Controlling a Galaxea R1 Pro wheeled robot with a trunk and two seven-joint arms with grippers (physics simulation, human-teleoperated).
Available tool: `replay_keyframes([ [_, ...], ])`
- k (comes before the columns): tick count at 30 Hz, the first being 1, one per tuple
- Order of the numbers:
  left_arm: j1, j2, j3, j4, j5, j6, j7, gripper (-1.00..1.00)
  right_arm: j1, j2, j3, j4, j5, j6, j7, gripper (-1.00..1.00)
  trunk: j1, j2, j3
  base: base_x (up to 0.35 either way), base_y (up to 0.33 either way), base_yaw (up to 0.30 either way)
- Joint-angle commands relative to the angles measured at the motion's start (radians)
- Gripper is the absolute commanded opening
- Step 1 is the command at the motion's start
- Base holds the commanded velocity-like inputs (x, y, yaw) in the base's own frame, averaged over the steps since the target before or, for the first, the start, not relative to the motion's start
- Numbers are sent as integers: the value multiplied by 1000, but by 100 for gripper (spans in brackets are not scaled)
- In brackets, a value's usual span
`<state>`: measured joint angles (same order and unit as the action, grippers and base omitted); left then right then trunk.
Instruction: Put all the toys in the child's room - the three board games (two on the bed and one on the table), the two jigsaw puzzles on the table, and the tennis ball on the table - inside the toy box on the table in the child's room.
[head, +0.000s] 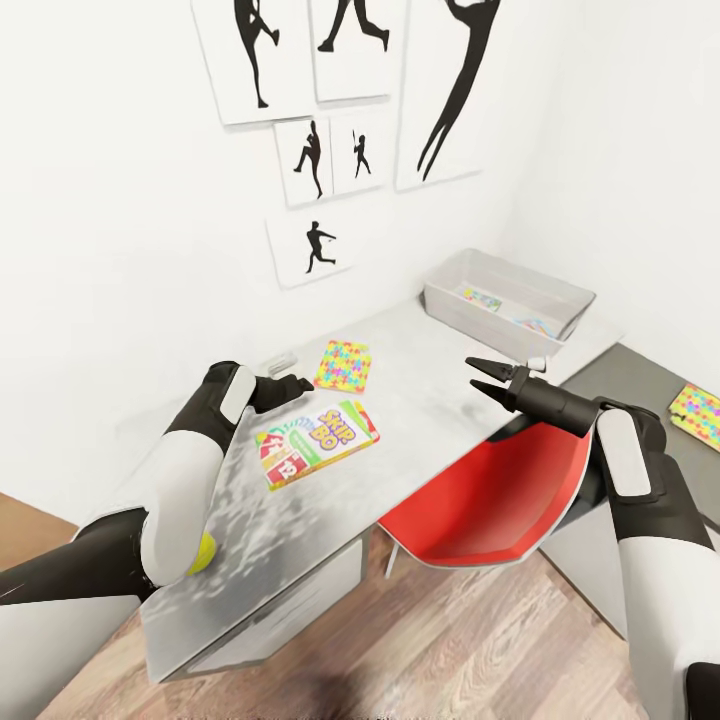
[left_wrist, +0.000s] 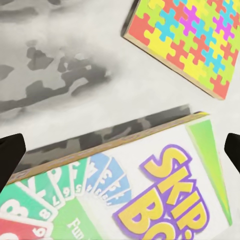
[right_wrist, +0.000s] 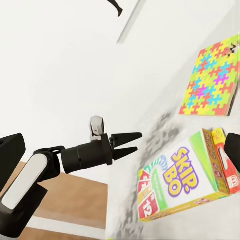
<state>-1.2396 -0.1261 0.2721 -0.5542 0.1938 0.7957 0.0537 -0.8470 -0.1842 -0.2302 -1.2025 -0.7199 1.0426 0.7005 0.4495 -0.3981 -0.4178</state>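
While the SKIP-BO box (head: 316, 444) lies flat on the table (head: 420, 350), near its front edge, your left gripper (head: 296, 384) hangs just above and behind it, much nearer than the right gripper (head: 480, 378), which hovers well apart over the red chair (head: 490, 500). Left fingers are parted wide in the left wrist view; right fingers are spread, holding nothing. The box's long axis runs diagonally, toward the toy box (head: 505, 300) at the far right corner. One jigsaw puzzle (head: 342, 364) lies just beyond it, apart; another (head: 697, 414) lies on the lower cabinet. The tennis ball (head: 204, 552) peeks from behind your left forearm. Likely next: left arm down onto the box, across its short side.
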Motion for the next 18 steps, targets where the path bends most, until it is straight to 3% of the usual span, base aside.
replay_keyframes([
  [1,-1,-1,6,-1,8,5,6,100,-1,0,-1,0,5,5,7,100,0,-2,-3,0,0,0],
  [18,-1,-1,6,-1,8,2,5,100,-1,2,-1,1,9,5,7,100,0,-2,-30,0,0,0],
])
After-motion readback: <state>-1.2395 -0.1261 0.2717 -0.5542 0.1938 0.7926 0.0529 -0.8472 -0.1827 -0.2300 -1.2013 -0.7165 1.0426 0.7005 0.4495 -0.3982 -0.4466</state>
